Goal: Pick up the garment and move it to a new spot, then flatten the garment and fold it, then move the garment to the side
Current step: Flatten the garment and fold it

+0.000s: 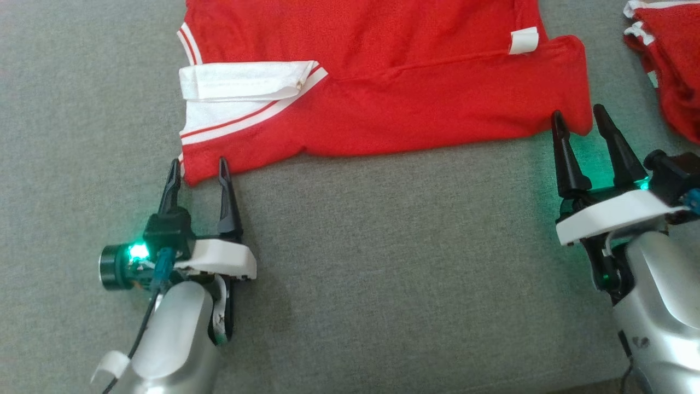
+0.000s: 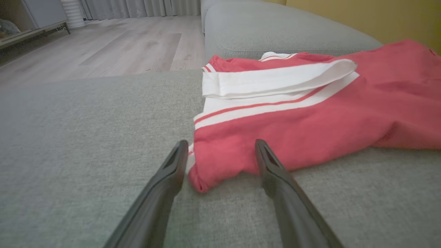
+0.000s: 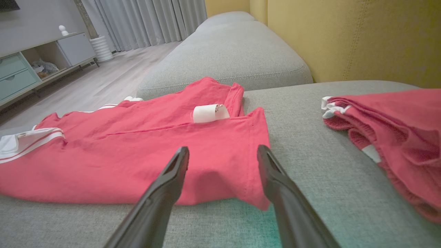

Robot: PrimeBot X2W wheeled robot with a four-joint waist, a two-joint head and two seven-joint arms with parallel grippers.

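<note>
Two open pincers, one garment (image 1: 394,82), one folded bundle (image 1: 670,65) on a grey sofa (image 1: 383,262).
Left pincer (image 1: 198,161) gapes, its two fingers astride the garment's near-left corner. The garment lies spread across the far middle of the sofa, one white tag (image 1: 523,40) showing. Right pincer (image 1: 578,110), spread wide too, flanks the near-right corner. The bundle sits far right, apart.

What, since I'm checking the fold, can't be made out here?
Jersey: far part cut off by head view's top edge.
Bundle: cut off by head view's right edge.
Tag: print too small, right wrist view.
Jersey's right end: cut off and blurred at left wrist view's right edge.
</note>
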